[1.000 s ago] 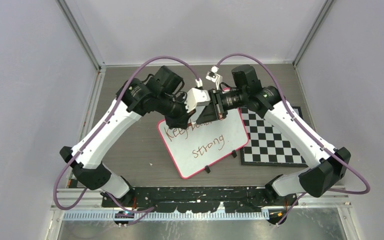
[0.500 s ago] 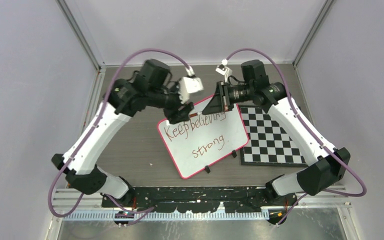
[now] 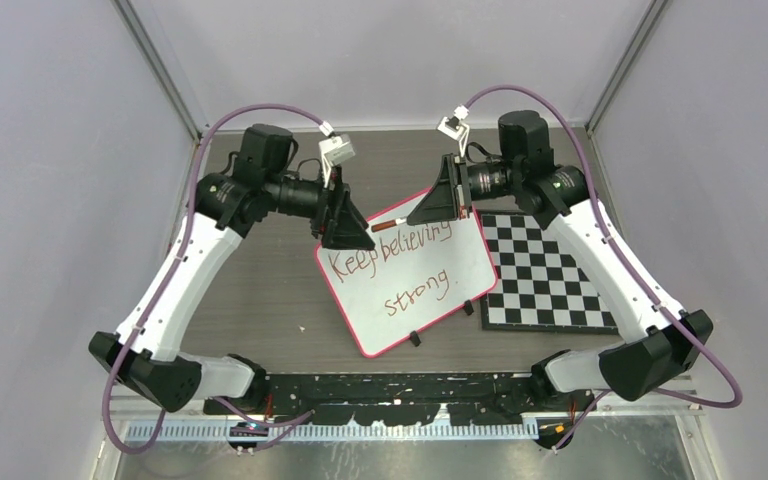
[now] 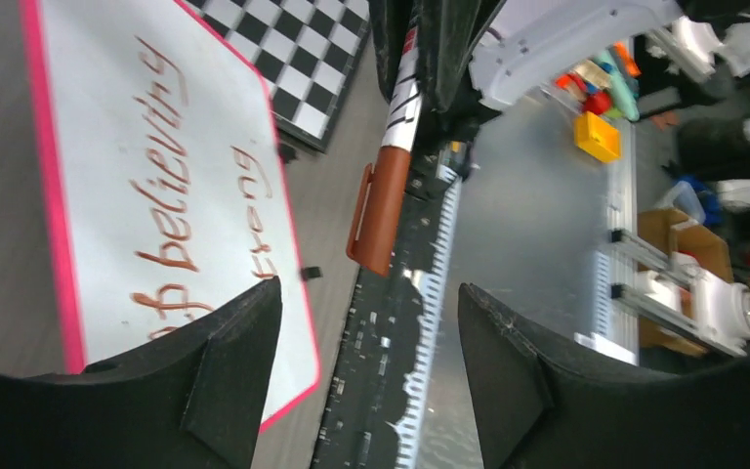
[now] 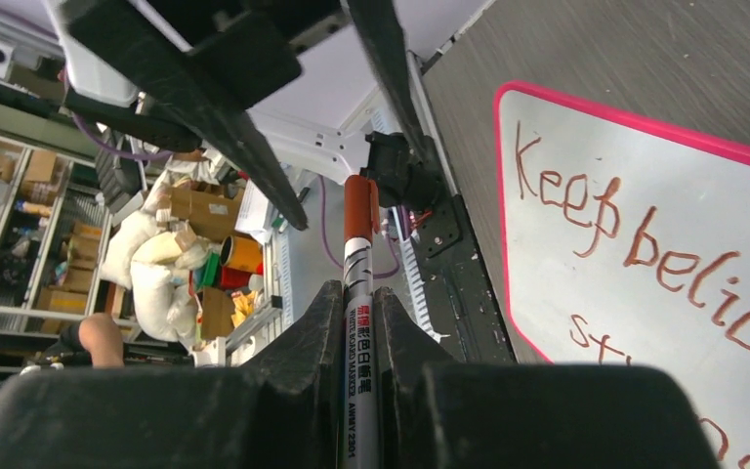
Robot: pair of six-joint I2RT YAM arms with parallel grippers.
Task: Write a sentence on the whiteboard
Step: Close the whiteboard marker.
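**Capped marker held over the lettered whiteboard**

Pale lavender walls close in a grey-brown wood-grain tabletop. Two white-and-black robot arms rise from its 6 o'clock edge, the left arm bowing out toward 9 o'clock and the right arm toward 3 o'clock. Both bend inward and face each other near 12 o'clock.

At the centre of the tabletop lies the rectangular white whiteboard with rounded corners and a thin red-pink rim, turned askew. Right against its 3 o'clock side sits a square black-and-white checkered board.

The left gripper hangs at the whiteboard's 11 o'clock corner with its black jaws spread wide and nothing between them. The right gripper, at the whiteboard's 1 o'clock, is clenched on a slim white marker with black print and a brownish-red clipped cap. The capped end sticks out toward the left gripper, stopping just ahead of its fingertips, over the whiteboard's 12 o'clock edge.

On the whiteboard, the brownish-red handwritten sentence reads "Keep believing" on one line and "strong" below it, toward 5 o'clock.
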